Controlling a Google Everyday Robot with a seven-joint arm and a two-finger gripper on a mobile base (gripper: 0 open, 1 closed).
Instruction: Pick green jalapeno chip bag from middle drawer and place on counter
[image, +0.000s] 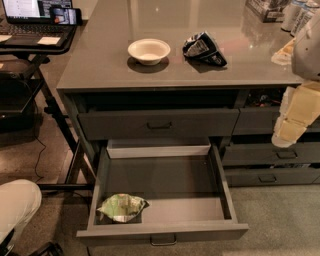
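Note:
The green jalapeno chip bag (122, 207) lies wrinkled in the front left corner of the open middle drawer (200, 200), which is pulled far out. The counter (100, 60) is the glossy grey-brown top above the drawers. My gripper (288, 131) hangs at the right edge of the view, in front of the right-hand drawers, well above counter height. It is well to the right of the bag and above it, and touches nothing.
A white bowl (149, 51) and a black-and-white snack bag (203, 49) sit on the counter. Cans and a box (280, 10) stand at its back right. A black desk with a laptop (30, 20) is at the left. The top drawer (159, 124) is slightly open.

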